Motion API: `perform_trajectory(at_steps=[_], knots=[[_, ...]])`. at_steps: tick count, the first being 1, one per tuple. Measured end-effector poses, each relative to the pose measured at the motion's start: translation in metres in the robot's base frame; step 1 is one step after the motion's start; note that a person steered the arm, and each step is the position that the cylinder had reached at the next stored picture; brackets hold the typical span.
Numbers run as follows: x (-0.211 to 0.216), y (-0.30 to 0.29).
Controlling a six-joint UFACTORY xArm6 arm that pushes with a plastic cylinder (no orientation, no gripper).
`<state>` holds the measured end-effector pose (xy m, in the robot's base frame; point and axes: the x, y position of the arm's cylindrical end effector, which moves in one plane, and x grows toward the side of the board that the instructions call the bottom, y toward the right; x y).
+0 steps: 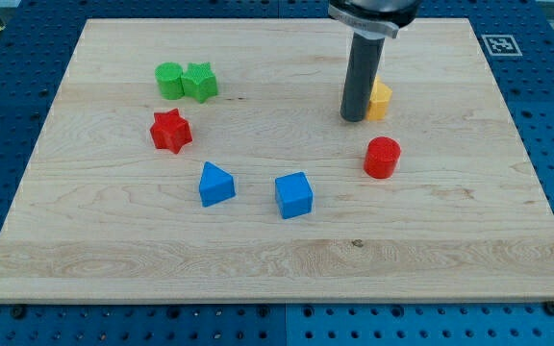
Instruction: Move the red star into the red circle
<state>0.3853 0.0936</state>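
On the wooden board [113, 250]: two red, two green, two blue blocks, two yellow blocks [381, 98] beside my tip [353, 119]; no pincer fitted.

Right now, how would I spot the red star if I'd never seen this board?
Start at the wooden board and look to the view's left, just below the two green blocks. The red star sits there alone; its pointed outline distinguishes it from the round red cylinder far right.

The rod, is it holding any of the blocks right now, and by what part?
Nothing is held. My tip only pushes; it stands right beside a yellow block, on its left in the view.
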Motion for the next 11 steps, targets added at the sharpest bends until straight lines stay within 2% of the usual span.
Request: perform_trajectory(at_steps=[1, 3, 6, 7, 8, 11], knots=[[-0.005, -0.016], [0.014, -0.150], [0.000, -0.270], [0.017, -0.285], [0.021, -0.265], [0.081, -0.185]])
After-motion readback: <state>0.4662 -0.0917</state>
